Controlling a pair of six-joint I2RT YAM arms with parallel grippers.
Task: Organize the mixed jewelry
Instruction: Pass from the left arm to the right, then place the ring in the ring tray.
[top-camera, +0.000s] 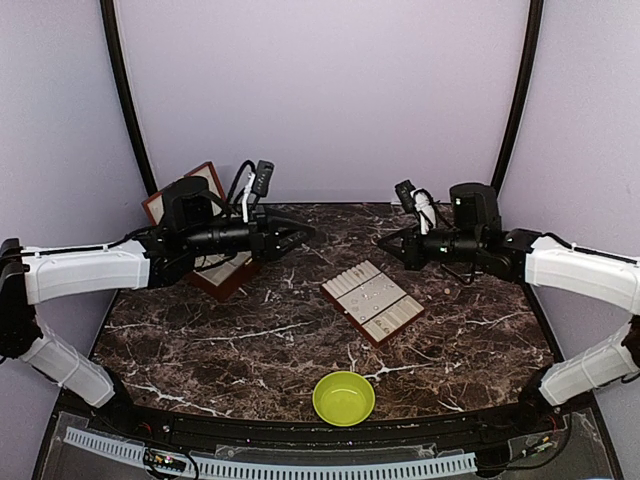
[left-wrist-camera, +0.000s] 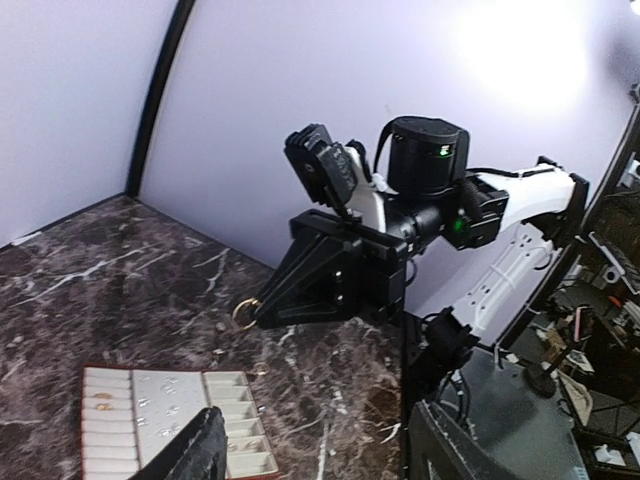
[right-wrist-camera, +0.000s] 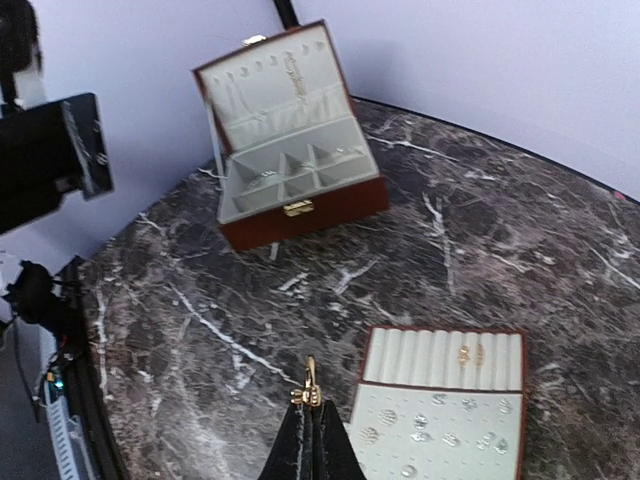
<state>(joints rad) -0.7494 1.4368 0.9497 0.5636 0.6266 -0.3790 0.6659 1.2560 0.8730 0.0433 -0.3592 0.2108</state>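
A small gold ring sticks out of the tips of my right gripper, which is shut on it above the marble table, near the tray. From the left wrist view the same ring hangs at the right gripper's tip. My left gripper hovers by the open red-brown box with its jaws apart and nothing between them; both fingers show in its own view. A few tiny pale pieces lie on the marble near the tray. Two gold rings sit in the tray's padded rows, and small studs on its flat half.
The hinged box stands open at the back left, with cream compartments and its lid up. The flat tray lies mid-table. A lime-green bowl sits near the front edge. Purple walls enclose the table.
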